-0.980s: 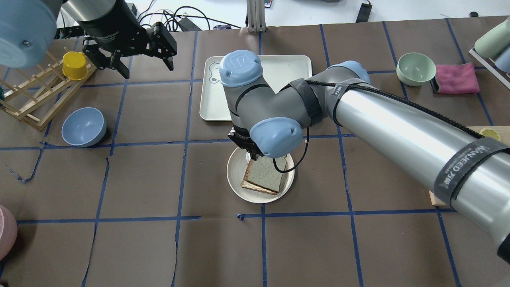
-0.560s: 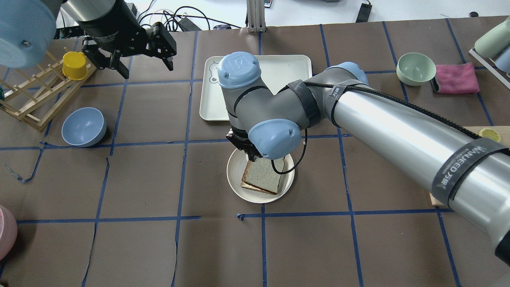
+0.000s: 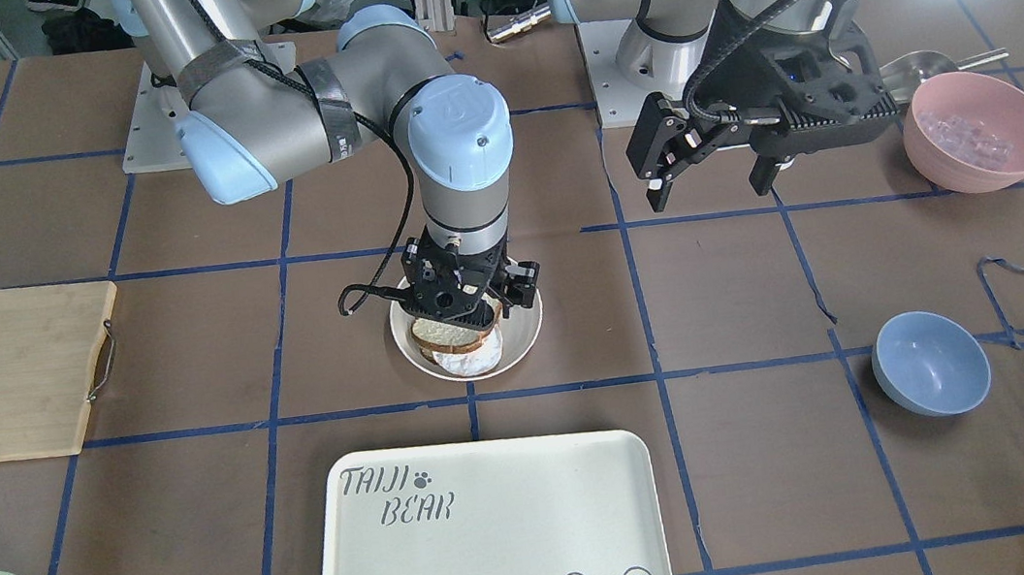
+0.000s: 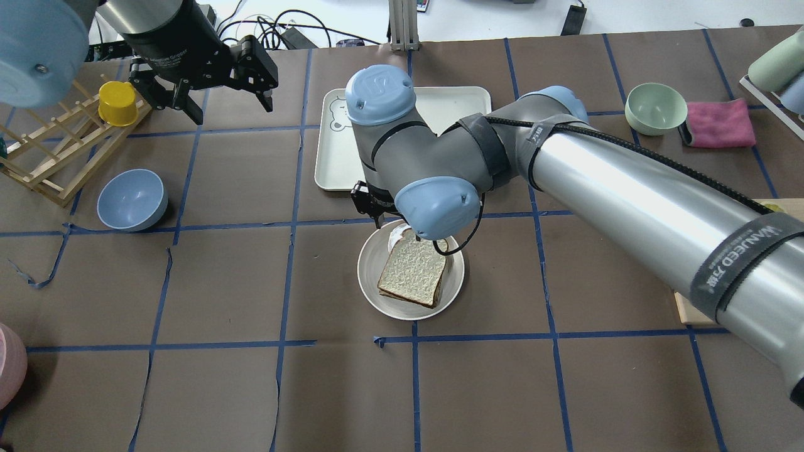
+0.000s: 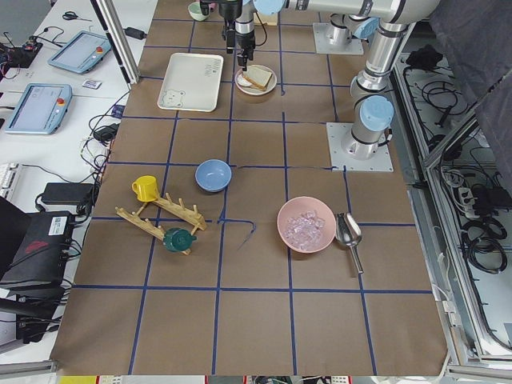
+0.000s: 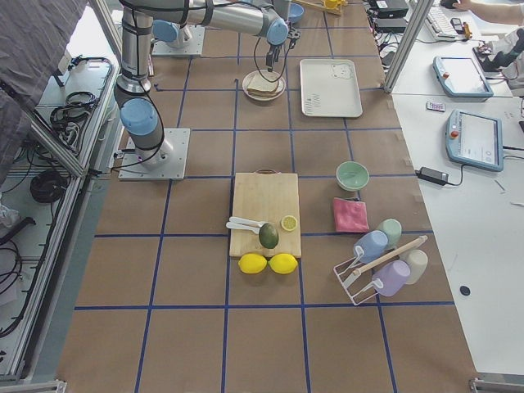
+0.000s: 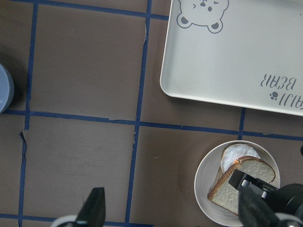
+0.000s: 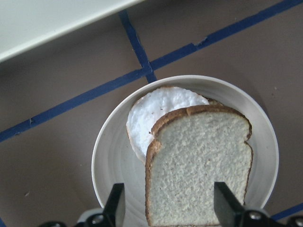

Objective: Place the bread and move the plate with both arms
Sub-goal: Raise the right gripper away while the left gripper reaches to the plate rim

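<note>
The bread [image 4: 411, 271], a thick pale slice with a dark crust, lies flat in the round cream plate [image 4: 370, 276] at the table's middle, on top of a white round piece [image 8: 156, 113]. My right gripper [image 3: 468, 310] hangs just above the plate's far side. In the right wrist view its fingers [image 8: 116, 205] stand apart on either side of the slice, open. My left gripper [image 4: 229, 94] is open and empty, high over the far left of the table. The left wrist view shows the bread [image 7: 241, 182] and the plate [image 7: 203, 184] at its lower right.
The white "TAIJI BEAR" tray [image 4: 452, 103] lies just beyond the plate. A blue bowl [image 4: 132, 199] and a wooden rack with a yellow cup [image 4: 117, 103] are at left. A green bowl [image 4: 656, 108] and a pink cloth [image 4: 719, 122] are at right. A pink bowl [image 3: 976, 128] stands near the left arm.
The bread was tilted with its far edge in my right gripper; now it lies flat on the plate. The right gripper has let go and drawn back toward the tray. The left arm has not moved.
</note>
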You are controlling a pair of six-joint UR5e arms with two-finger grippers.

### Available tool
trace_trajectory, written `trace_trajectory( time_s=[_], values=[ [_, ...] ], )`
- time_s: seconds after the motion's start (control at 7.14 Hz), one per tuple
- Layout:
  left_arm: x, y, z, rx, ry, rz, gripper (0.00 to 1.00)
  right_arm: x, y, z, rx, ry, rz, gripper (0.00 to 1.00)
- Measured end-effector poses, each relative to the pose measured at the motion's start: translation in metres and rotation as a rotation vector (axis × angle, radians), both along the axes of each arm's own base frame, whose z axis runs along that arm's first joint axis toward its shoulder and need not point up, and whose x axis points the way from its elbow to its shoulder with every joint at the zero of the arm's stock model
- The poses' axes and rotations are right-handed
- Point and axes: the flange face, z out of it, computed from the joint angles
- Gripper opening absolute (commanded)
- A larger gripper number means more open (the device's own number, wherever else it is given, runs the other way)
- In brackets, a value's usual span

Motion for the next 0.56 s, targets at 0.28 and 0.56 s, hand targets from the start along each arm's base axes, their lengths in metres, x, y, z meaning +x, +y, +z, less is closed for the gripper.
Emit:
trace_trajectory(
  time_s=[0.28, 0.56],
  values=[
    [-0.002, -0.002, -0.018, 0.036, 0.001, 0.002, 1.0, -0.064, -0.032, 0.047, -0.013, -0.013, 0.183, 1.0],
    [-0.01, -0.003, -0.07, 0.114, 0.004, 0.012, 1.0, -0.129, -0.055, 0.11, 0.04, -0.023, 0.355, 1.0]
  ],
)
